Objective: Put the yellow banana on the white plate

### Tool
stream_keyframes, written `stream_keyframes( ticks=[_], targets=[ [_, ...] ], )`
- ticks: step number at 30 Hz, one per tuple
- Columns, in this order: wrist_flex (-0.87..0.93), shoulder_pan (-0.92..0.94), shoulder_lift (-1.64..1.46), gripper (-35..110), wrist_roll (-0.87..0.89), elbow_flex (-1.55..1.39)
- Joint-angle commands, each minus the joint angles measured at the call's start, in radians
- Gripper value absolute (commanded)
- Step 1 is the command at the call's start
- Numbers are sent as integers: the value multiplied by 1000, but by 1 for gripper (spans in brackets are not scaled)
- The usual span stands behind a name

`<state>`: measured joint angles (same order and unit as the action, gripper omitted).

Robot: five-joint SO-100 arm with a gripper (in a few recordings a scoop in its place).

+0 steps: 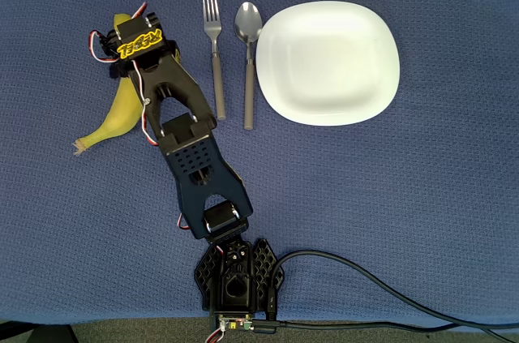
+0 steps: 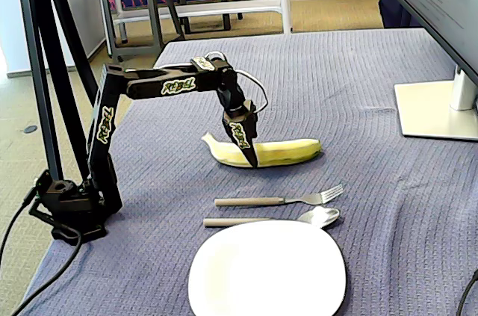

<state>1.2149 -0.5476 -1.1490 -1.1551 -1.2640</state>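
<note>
One risk shows from above, though the gripper [image 1: 139, 63] sits over the middle of the yellow banana [image 1: 122, 112]. A fork [image 1: 214, 51] and a spoon [image 1: 248, 59] lie between it and the white plate [image 1: 328, 63]; a low carry could knock them. In the fixed view the fingertips [image 2: 252, 158] reach the banana [image 2: 280, 152] on the cloth; whether the jaws are clamped on it or apart, I cannot tell.

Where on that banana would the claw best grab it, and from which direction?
Probably around the thick middle of the yellow banana, coming straight down from above. It lies flat on the cloth, so its long sides are free for the gripper fingers to straddle; the ends taper and would slip more easily.
</note>
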Motion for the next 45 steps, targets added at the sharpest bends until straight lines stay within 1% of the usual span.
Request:
stream_keyframes(
  ticks=[1,11,14,18,20,23,30,35,45],
  targets=[
    [14,-25,5,37,18,66],
    [15,-43,72,37,40,121],
    [11,-44,83,37,72,140],
    [3,-44,94,35,83,147],
    [3,-44,95,32,83,147],
    [2,-43,97,24,86,147],
    [0,-38,97,20,80,138],
    [0,-31,103,23,74,129],
    [-18,-14,120,21,75,120]
  ],
)
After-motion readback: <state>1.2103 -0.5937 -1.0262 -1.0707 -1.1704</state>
